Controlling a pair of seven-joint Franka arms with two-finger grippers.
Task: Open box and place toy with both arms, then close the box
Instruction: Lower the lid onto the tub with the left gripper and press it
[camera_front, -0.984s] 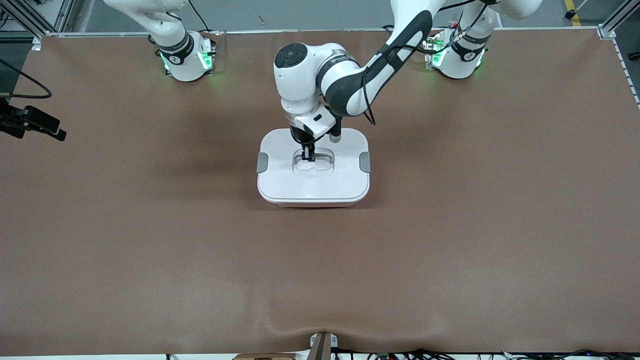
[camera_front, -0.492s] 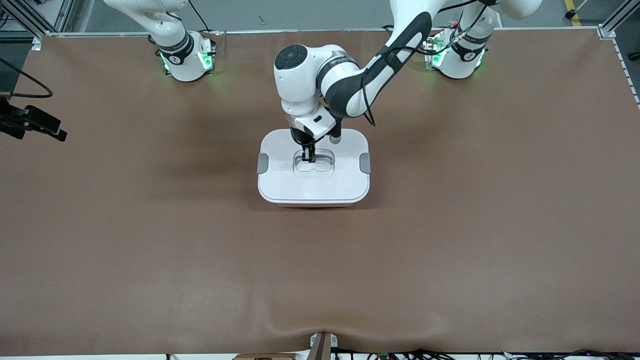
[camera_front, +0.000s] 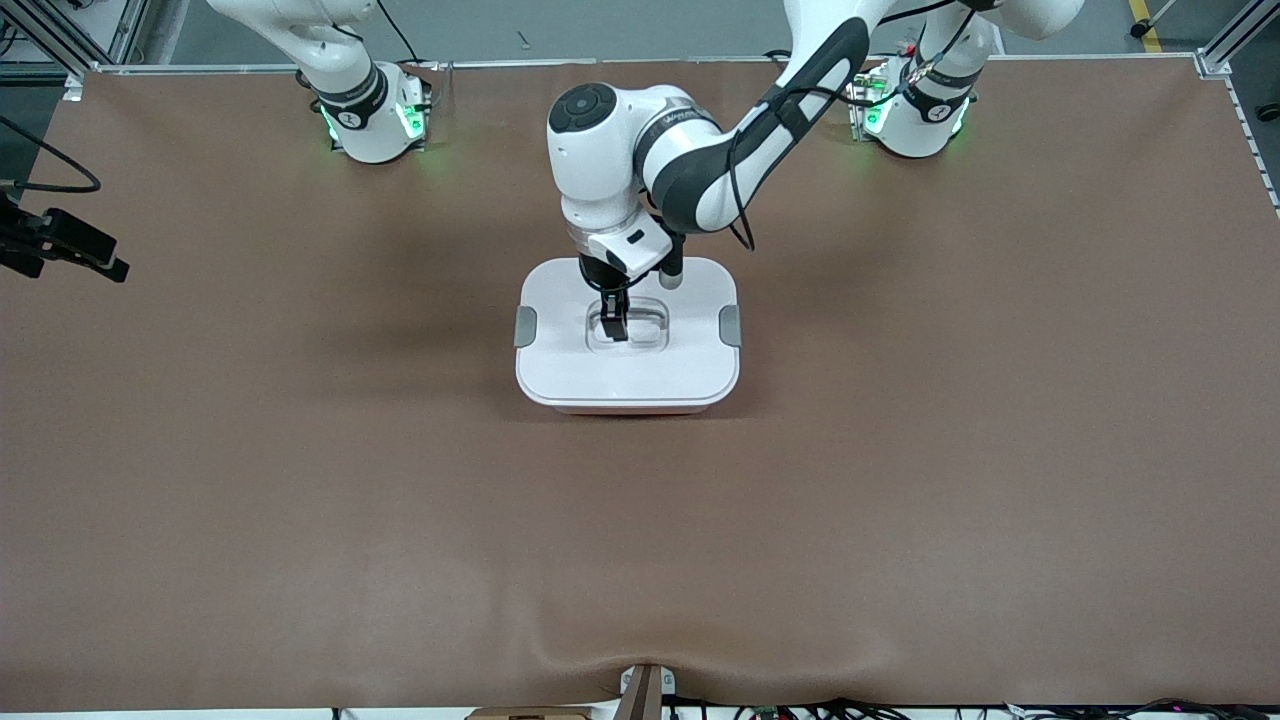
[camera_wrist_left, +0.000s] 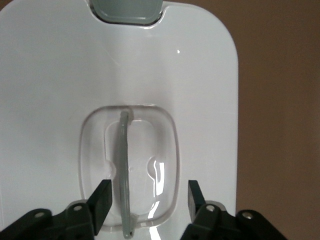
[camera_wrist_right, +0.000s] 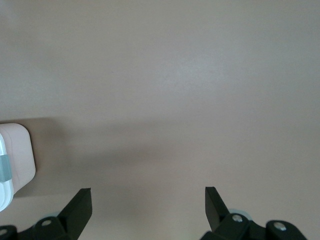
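The box (camera_front: 628, 372) stands mid-table with its white lid (camera_wrist_left: 55, 75) on and a grey clip (camera_front: 525, 326) at each end. My left gripper (camera_front: 613, 326) is down in the lid's recess, open. The clear handle (camera_wrist_left: 123, 170) stands upright between its fingers (camera_wrist_left: 102, 196), close to one of them and touching neither. In its own view the left gripper (camera_wrist_left: 148, 194) straddles the recess. My right gripper (camera_wrist_right: 148, 201) hangs open and empty over bare table beside a corner of the box (camera_wrist_right: 15, 150); the front view shows it at the left edge. The toy is out of view.
My black right gripper (camera_front: 65, 245) juts in at the right arm's end of the table. The brown mat (camera_front: 900, 480) has a wrinkle (camera_front: 600, 655) near the front edge. Metal frame posts (camera_front: 1225, 45) stand at the table's corners by the arm bases.
The left gripper was shut on the lid's handle and has now opened, letting it go. The lid stays seated on the box. The right arm has not moved.
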